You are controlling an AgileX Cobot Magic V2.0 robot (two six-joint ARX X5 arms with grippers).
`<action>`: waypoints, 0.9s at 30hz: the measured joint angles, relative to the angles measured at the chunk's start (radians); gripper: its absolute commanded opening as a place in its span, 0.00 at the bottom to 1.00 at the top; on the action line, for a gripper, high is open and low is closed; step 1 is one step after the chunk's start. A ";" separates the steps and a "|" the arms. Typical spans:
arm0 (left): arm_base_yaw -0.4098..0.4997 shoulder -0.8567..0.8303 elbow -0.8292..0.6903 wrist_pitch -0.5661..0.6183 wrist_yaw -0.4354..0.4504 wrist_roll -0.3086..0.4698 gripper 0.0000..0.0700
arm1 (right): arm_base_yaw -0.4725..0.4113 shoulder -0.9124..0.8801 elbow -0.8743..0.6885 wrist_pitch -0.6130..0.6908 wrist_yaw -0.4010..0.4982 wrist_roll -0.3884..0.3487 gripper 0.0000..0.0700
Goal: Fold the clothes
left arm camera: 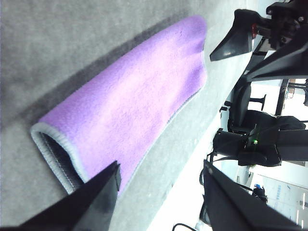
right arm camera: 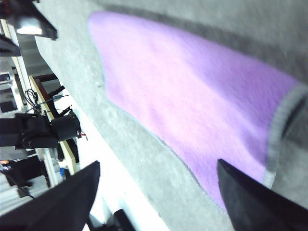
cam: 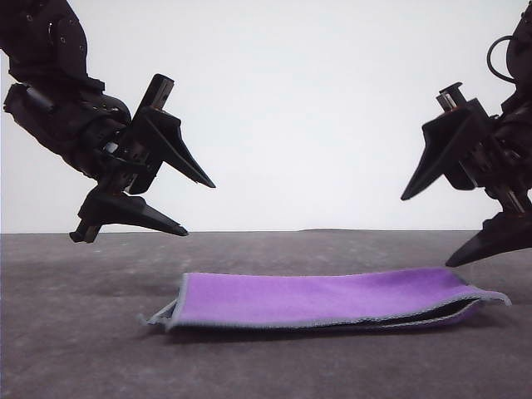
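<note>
The cloth (cam: 332, 299) lies folded in half on the grey bench (cam: 75, 349), purple face outward, a long flat pad running from about 7 o'clock to 4 o'clock in the front view. Its nap looks soft and fleecy, like a small towel, and a light grey stitched edging (cam: 274, 324) runs along the near long side. Between the two layers a dark grey inner face shows as a thin shadowed slit, widest toward the 4 o'clock end, where the upper layer lifts slightly and one corner (cam: 497, 296) curls out. At the 7 o'clock end the corners stick out as a small grey tab.

The bench surface is matte, mottled grey and slightly grainy.

The left tool (cam: 195, 206) hangs above the cloth's 9 o'clock end, clear of it, its two black, wedge-shaped fingers spread wide and tapering to sharp points. The right tool (cam: 426, 230) hovers over the opposite end, likewise spread and empty; its lower finger (cam: 490, 243) sits just above the raised corner, and whether it touches is hard to judge from this low angle.

In the left wrist view the cloth (left arm camera: 139, 106) shows its open end, a rounded grey-edged mouth with ribbed dark lining inside. The right wrist view is blurred, yet the purple fleece (right arm camera: 202, 96) and the grey rim are plain.
</note>
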 measured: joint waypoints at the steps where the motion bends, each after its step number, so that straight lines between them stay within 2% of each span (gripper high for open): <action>1: 0.002 0.000 0.005 -0.004 -0.006 0.003 0.53 | 0.000 0.000 0.008 0.000 0.000 -0.009 0.72; 3: 0.005 -0.005 0.023 -0.023 -0.049 0.014 0.53 | 0.000 -0.005 0.020 0.000 0.001 -0.021 0.72; 10: 0.007 -0.110 0.064 -0.048 -0.301 0.027 0.53 | -0.001 -0.127 0.035 0.001 0.042 -0.040 0.71; 15: 0.007 -0.239 0.064 -0.055 -0.431 0.036 0.53 | -0.012 -0.308 0.036 -0.009 0.147 -0.032 0.72; 27: 0.017 -0.437 0.036 -0.153 -0.617 0.062 0.52 | -0.013 -0.858 0.038 -0.067 0.451 0.076 0.71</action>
